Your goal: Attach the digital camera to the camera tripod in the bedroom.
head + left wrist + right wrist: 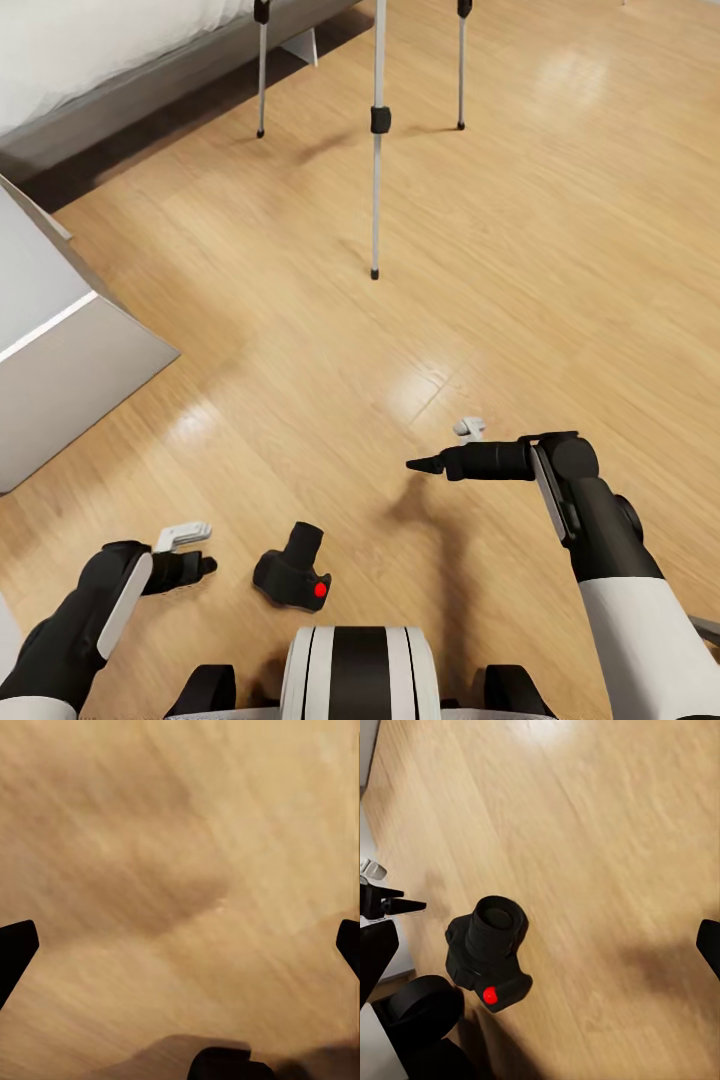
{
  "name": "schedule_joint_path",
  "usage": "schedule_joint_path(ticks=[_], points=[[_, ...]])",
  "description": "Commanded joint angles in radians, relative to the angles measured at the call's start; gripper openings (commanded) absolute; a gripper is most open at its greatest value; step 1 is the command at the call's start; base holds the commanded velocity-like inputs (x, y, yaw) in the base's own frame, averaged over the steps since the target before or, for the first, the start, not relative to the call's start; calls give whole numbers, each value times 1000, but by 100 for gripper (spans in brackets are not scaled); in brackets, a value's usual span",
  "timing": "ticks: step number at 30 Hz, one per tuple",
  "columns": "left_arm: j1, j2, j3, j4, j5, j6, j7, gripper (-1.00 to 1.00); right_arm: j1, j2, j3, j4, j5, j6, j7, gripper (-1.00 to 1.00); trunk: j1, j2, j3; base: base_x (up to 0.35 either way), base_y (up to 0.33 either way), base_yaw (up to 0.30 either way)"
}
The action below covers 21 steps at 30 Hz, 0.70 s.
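Camera: the digital camera [293, 577] lies on the wood floor [500, 300], just in front of the robot's base [360, 670]. Its lens points up and its red dot [320, 590] faces the robot. Nothing holds it.
Left gripper [200, 560]: low, just beside the camera, not touching it. Its fingers [16, 949] are wide apart.
Right gripper [425, 465]: higher, off to the other side of the camera. Its fingers [709, 941] are wide apart too.
Tripod: the camera tripod [377, 150] stands further off. Three thin silver legs show.
Bed: the grey bed [120, 60] is near the tripod.
White box [60, 370]: at the left.
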Motion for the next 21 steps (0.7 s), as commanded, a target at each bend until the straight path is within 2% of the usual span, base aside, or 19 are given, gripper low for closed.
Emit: schedule_joint_path(ticks=[1, 7, 15, 21], points=[[0, -1, 2, -26, 2, 6, -1, 100, -1, 0, -2, -1, 11, 5, 10, 100, 0, 0, -1, 0, 0, 0], [0, -5, -3, -137, 3, 60, -1, 100, 0, 0, -2, 0, 12, 5, 9, 100, 0, 0, -1, 0, 0, 0], [0, -5, -4, -158, 1, 67, 0, 100, -1, 0, -2, 2, 13, 5, 6, 100, 0, 0, -1, 0, 0, 0], [0, -1, -19, -171, -5, 56, 1, 100, -1, 0, -2, 2, 13, 5, 5, 100, 0, 0, -1, 0, 0, 0]])
